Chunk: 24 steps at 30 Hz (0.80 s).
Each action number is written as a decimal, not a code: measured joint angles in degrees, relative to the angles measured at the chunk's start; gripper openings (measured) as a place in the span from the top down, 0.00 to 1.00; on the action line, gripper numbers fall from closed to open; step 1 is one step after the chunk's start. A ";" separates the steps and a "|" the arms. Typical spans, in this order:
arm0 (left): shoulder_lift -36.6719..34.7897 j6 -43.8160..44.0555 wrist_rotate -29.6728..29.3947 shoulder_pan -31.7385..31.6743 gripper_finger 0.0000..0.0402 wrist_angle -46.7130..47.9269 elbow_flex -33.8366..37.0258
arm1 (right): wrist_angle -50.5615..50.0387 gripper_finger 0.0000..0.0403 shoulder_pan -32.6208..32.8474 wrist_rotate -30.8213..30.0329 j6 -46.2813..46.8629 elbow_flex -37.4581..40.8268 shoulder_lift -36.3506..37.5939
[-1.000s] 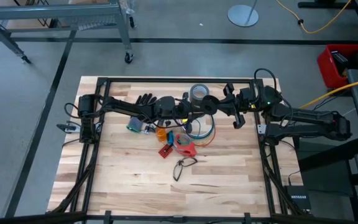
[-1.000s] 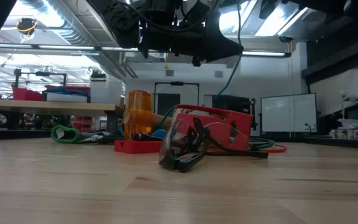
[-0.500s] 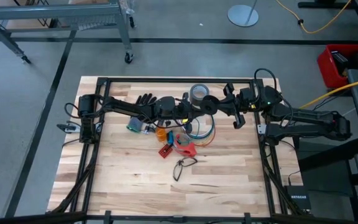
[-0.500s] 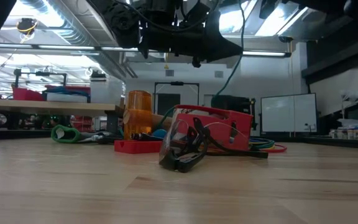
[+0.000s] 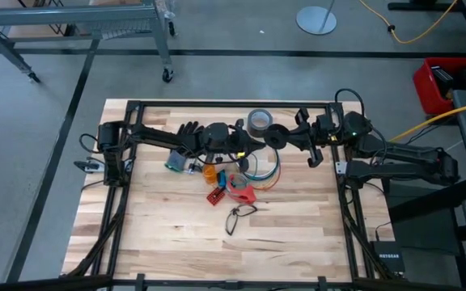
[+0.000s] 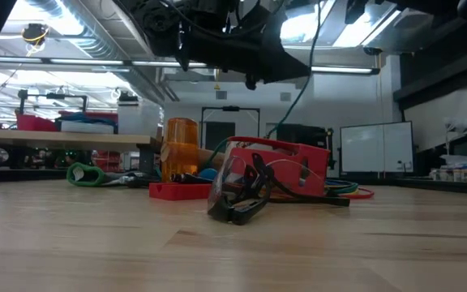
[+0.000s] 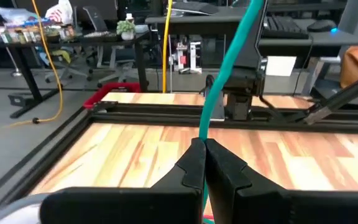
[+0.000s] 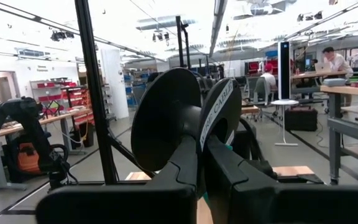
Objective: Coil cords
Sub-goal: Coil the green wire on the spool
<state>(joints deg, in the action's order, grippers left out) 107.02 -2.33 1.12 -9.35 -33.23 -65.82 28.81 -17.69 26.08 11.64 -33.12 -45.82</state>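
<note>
Writing: the words "WIRE CABLE" are being shown in dark letters on the white rim of a black spool [image 8: 185, 118], seen in the right wrist view; no other label is being made out.
Left tool: the left tool [image 7: 204, 155] is being held above the middle of the counter's far half; its two dark fingers are being pressed together on a teal cord [image 7: 229, 68], which is running up and away between their tips.
Right tool: the right tool [image 8: 202, 162] is being held above the counter's far half, right of the middle; its fingers are being closed on the black spool, whose discs are standing upright just beyond the fingertips.
Cords: the cords [image 5: 261, 170] are being left in a loose loop of blue, pale and orange strands on the counter [image 5: 160, 242], in its far half right of the middle, below the two tools.
Tape: a grey roll of tape [image 5: 258, 121] is being left flat near the far edge, beside the spool.
Other things: a red box [image 6: 278, 166] and an orange cylinder [image 6: 180, 148] are being left standing near the middle of the counter, with dark glasses [image 6: 237, 195] lying nearer the front edge.
Background: people are being seen seated at desks in the room in the right wrist view.
</note>
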 joint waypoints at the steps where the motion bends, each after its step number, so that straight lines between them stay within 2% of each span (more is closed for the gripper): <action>1: 0.00 0.23 0.32 0.07 0.99 -0.12 0.00 | 0.01 0.97 0.00 0.00 0.02 0.00 -0.02; 6: 0.06 1.08 3.77 0.58 0.90 0.21 0.02 | -0.36 0.97 0.02 0.07 0.04 0.00 -0.11; 11: 0.09 0.37 4.10 1.38 0.74 -0.23 0.07 | -0.08 0.97 0.02 0.07 0.04 -0.04 -0.13; 14: 0.11 -1.04 4.12 1.60 0.69 -0.52 0.07 | -0.10 0.97 0.02 0.07 0.06 -0.04 -0.13; 18: 0.11 -1.02 2.03 1.50 0.67 -0.89 0.07 | -0.08 0.97 0.04 0.07 0.06 -0.04 -0.13; 24: 0.30 -0.66 0.99 1.03 0.70 -2.41 0.07 | 1.03 0.97 0.04 0.09 0.09 -0.04 -0.15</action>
<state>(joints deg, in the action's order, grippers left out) 107.32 -2.99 2.11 -8.32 -35.64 -65.76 29.84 -17.65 26.17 11.73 -33.17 -45.98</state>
